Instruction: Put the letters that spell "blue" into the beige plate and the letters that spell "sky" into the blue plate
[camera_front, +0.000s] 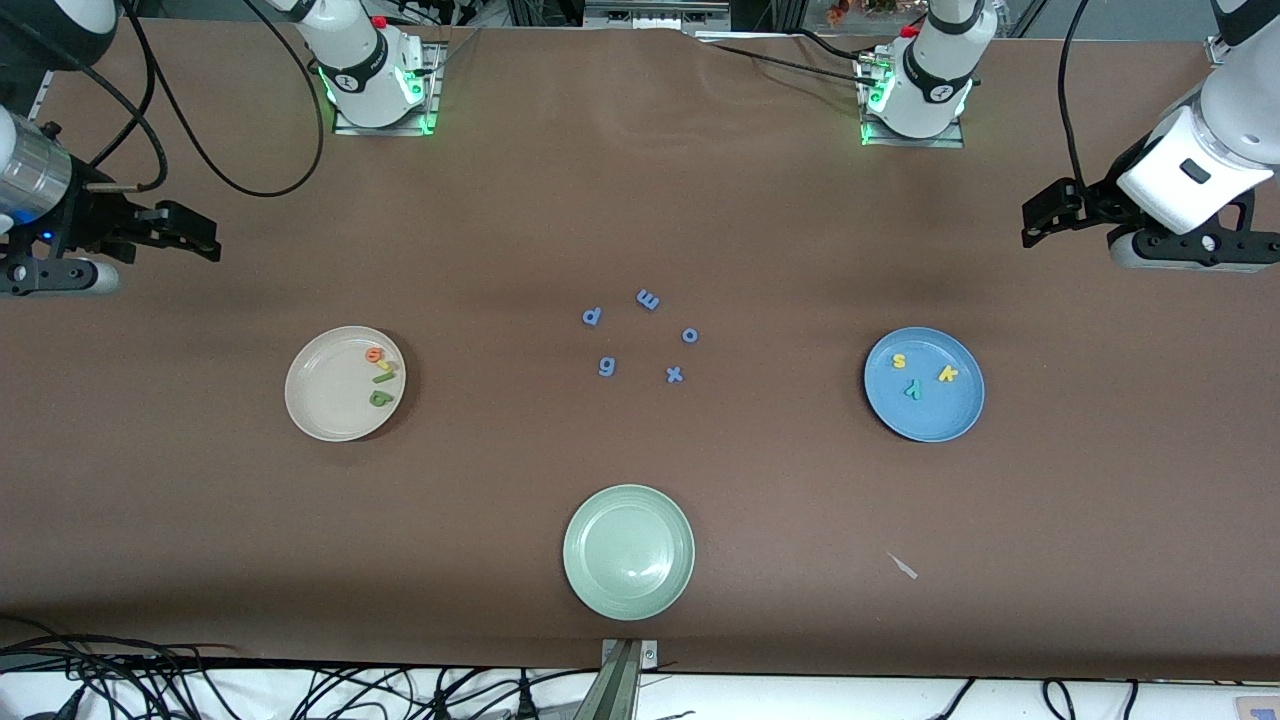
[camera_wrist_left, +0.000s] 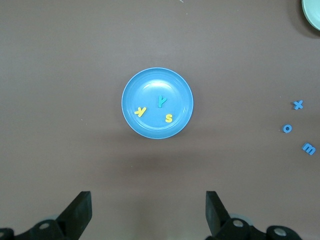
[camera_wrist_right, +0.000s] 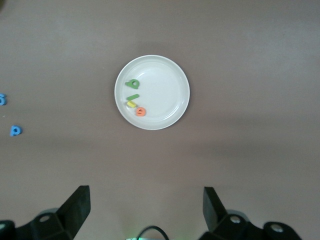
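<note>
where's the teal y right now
The teal y lies in the blue plate toward the left arm's end of the table, between the yellow s and the yellow k and slightly nearer the front camera than both.

Your counter is covered in a matt brown sheet that looks like paper or thin cloth, smooth apart from faint creases near the arm bases. The blue plate and the beige plate look like smooth plastic with a soft sheen; the pale green plate is the glossiest, with highlights ringing its well. You can see the letters are dull and soft-looking, like foam. Both arms wear glossy white plastic shells; the left pincer and right pincer have matt black fingers
</note>
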